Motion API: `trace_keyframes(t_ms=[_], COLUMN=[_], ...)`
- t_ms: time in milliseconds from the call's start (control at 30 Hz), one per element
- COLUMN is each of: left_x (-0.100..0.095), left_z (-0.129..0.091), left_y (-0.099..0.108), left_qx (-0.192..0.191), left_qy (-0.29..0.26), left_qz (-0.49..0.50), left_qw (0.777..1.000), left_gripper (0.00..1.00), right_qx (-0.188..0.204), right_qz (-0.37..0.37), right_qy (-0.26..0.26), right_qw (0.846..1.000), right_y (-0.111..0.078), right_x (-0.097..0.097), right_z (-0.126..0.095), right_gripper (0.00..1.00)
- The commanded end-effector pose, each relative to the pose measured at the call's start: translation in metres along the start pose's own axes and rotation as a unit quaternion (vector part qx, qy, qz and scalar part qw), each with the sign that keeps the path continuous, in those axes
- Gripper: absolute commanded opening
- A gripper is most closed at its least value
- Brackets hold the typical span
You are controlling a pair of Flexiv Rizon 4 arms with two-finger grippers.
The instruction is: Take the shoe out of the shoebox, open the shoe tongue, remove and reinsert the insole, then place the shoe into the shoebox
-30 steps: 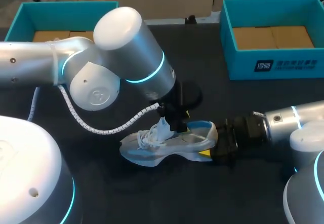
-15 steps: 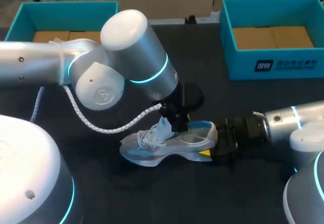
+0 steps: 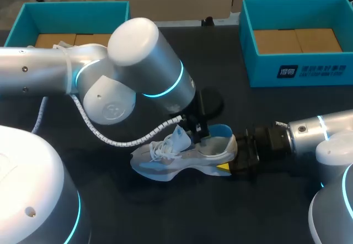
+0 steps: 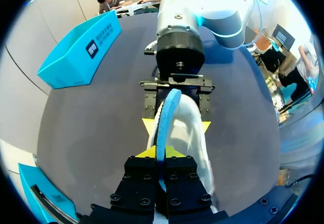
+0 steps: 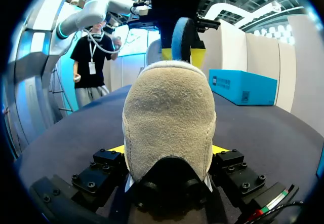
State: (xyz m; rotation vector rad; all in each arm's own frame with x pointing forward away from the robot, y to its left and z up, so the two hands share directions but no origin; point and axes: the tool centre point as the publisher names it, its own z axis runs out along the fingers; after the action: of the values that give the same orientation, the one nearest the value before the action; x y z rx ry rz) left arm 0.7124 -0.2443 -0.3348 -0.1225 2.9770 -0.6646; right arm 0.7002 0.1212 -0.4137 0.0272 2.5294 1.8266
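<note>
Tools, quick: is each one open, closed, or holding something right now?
Left tool: closed on the blue insole.
Right tool: closed on the heel of the shoe.

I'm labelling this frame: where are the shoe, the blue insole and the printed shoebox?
shoe (image 3: 165, 164), head view, side of its forefoot.
insole (image 4: 163, 116), left wrist view, its blue edge.
printed shoebox (image 3: 265, 72), head view, its front wall.

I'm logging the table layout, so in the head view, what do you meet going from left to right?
Left shoebox → shoe → right gripper, shut on the shoe's heel → right shoebox. The left gripper and the blue insole it holds overlap the shoe, so I leave them out.
</note>
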Motion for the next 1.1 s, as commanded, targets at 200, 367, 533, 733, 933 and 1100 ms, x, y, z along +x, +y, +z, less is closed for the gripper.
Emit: trace_keyframes(t_ms=[200,367,533,733,933,1100], left_x=[-0.002,-0.002,0.001,0.003,0.003,0.006], left_z=[-0.008,-0.006,-0.002,-0.001,0.001,0.001], left_y=[-0.008,-0.013,-0.014,-0.011,-0.008,-0.005], left_qx=[0.014,0.017,0.011,0.011,0.022,0.032], left_qy=[-0.012,-0.014,-0.01,-0.008,0.0,0.007], left_qz=[-0.015,-0.019,-0.01,-0.006,-0.003,0.001], left_qw=[1.0,1.0,1.0,1.0,1.0,0.999], left_gripper=[0.0,0.0,0.0,0.32,0.36,0.36], right_qx=[0.001,0.001,0.001,0.001,0.001,0.001], right_qz=[0.0,0.0,0.0,0.0,0.0,0.0], right_qy=[0.0,0.0,0.0,0.0,0.0,0.0], right_qw=[1.0,1.0,1.0,1.0,1.0,1.0], right_y=[-0.001,-0.001,-0.001,-0.001,-0.001,-0.001], right_x=[0.001,0.001,0.001,0.001,0.001,0.001], right_z=[0.003,0.003,0.003,0.003,0.003,0.003], right_gripper=[0.0,0.0,0.0,0.0,0.0,0.0])
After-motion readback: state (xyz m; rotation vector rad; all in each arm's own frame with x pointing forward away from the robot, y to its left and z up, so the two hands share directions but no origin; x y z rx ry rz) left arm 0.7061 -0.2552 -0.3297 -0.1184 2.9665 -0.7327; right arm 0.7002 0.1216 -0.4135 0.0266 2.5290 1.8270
